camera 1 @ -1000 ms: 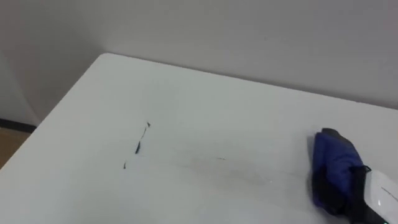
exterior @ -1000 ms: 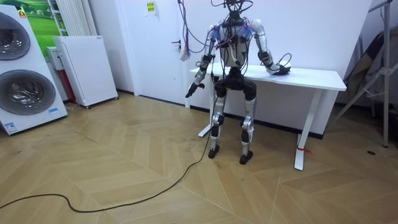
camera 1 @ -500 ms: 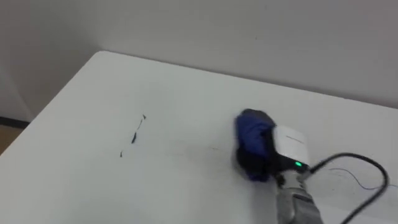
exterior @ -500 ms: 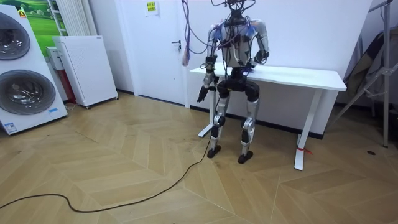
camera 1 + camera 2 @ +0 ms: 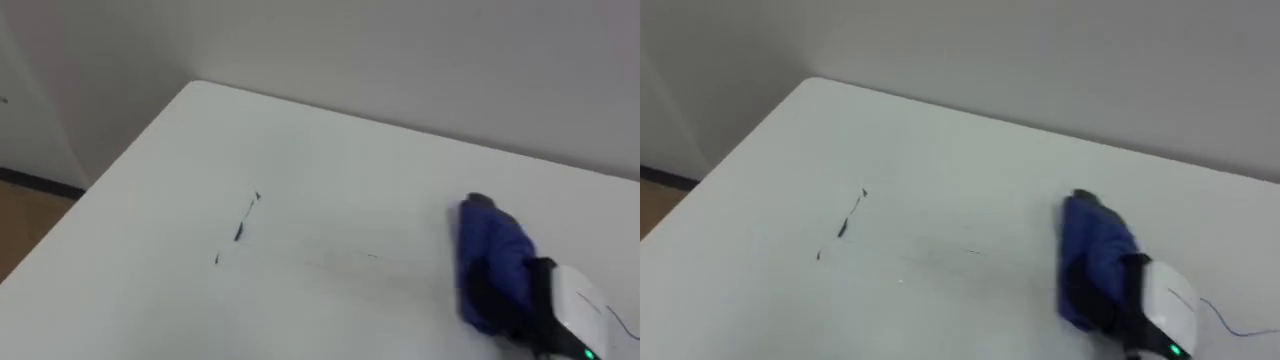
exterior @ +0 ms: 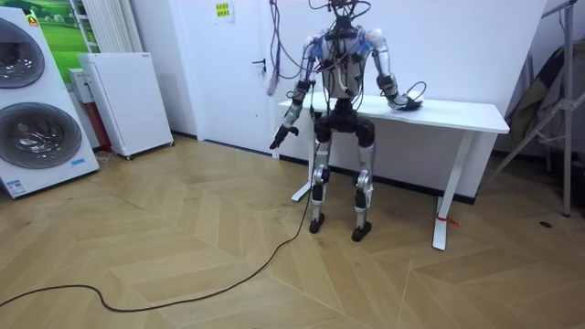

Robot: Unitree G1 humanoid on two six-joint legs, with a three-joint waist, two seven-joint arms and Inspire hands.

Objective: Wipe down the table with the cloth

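A white table (image 5: 330,150) stands against a pale wall. A short row of dark marks (image 5: 238,231) lies on its left part. My right hand (image 5: 545,298) rests on the table at the lower right, shut on a blue cloth (image 5: 490,255) that it presses flat on the top. The cloth is well to the right of the marks, with a faint smear between them. In the room view I stand at the table (image 6: 457,114), right hand (image 6: 402,103) on the top, left hand (image 6: 280,136) hanging off the table's left end.
The table's left edge and far corner (image 5: 195,88) drop to wood floor (image 5: 25,215). A thin blue line (image 5: 625,325) shows on the top at the right edge. Washing machines (image 6: 32,110) and a white cabinet (image 6: 123,100) stand off to the room view's left.
Half a second ago my right hand had swept the cloth left toward the marks; now it is back to the right. The eye view has shifted a little too.
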